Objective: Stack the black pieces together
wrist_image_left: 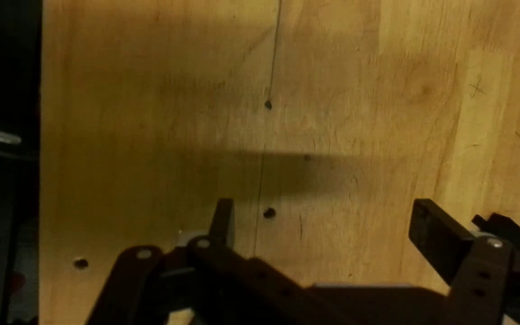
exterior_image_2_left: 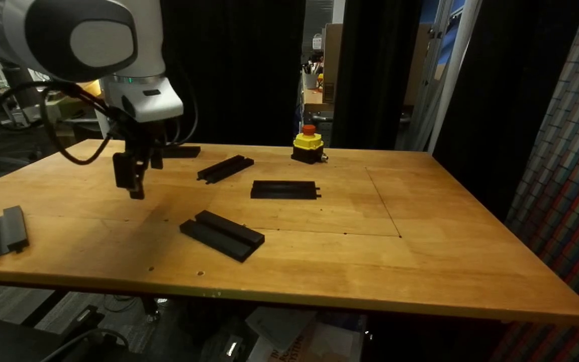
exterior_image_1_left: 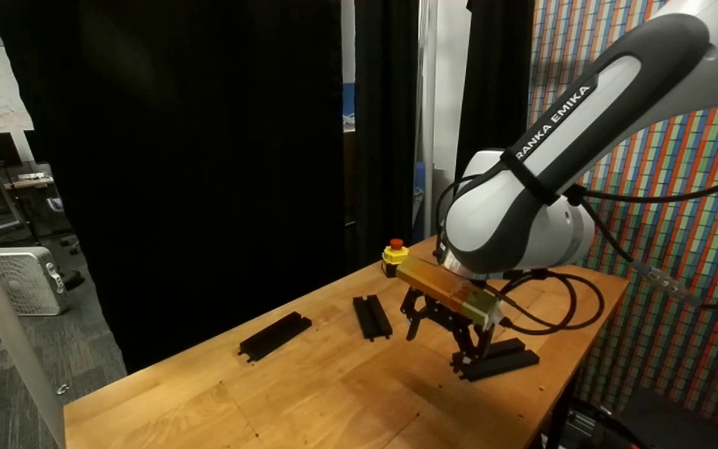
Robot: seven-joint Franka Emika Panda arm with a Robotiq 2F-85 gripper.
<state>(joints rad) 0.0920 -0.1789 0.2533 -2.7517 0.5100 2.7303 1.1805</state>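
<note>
Gripper [wrist_image_left: 321,216] (spread, holding nothing) hangs over the table [exterior_image_2_left: 420,261] near its edge — best squared to the long sides of a piece [exterior_image_2_left: 222,236] before lowering.

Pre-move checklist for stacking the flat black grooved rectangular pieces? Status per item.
1. Black two-finger gripper open and empty: ok, only the light-brown wooden table shows between its jaws.
2. Gripper lined up on a flat black grooved rectangular piece: not ok, none sits between the jaws.
3. Jaw opening wide enough for a piece: ok.
4. Stack started: not ok, visible pieces lie apart.
5. Yellow-and-black box with round red button clear of gripper: ok, stands apart.
</note>
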